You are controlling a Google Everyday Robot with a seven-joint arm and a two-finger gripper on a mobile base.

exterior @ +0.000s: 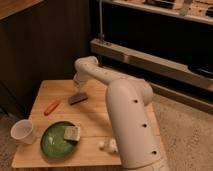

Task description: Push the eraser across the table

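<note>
The eraser (77,99) is a small dark flat block lying on the light wooden table (100,117), near its far middle. My white arm reaches from the front right over the table and bends down at the far side. My gripper (80,90) hangs at the arm's end, just above and behind the eraser, close to its far edge. I cannot tell whether it touches the eraser.
An orange-red marker (51,107) lies left of the eraser. A green plate (52,145) holding a pale sponge-like block (71,133) sits front left, with a white cup (23,131) beside it. A small white object (107,145) lies by the arm's base. A dark cabinet stands behind.
</note>
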